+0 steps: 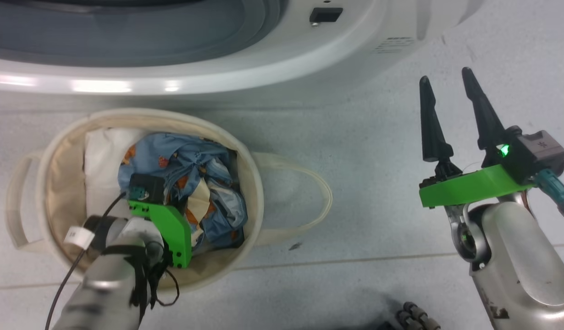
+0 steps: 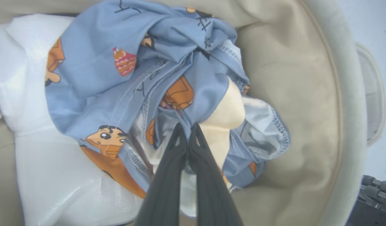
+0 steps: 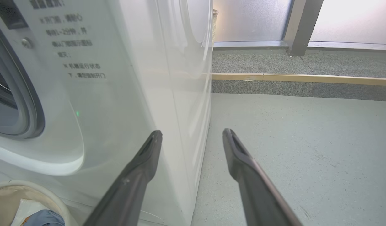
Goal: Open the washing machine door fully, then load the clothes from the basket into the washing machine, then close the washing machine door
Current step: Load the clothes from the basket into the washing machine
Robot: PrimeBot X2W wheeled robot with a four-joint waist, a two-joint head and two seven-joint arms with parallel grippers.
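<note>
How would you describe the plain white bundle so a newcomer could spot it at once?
Start at the washing machine; on the floor just before it stands a round cream basket. Inside, against its left wall in the head view, lies the white bundle, beside the blue clothes. It alone is plain and slightly glossy, with no print.

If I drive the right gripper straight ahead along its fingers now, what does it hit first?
Probably the washing machine: the open right gripper aims at its white side, close to the edge where the floor begins. Depth is unclear, so it might only graze it or slip past.
</note>
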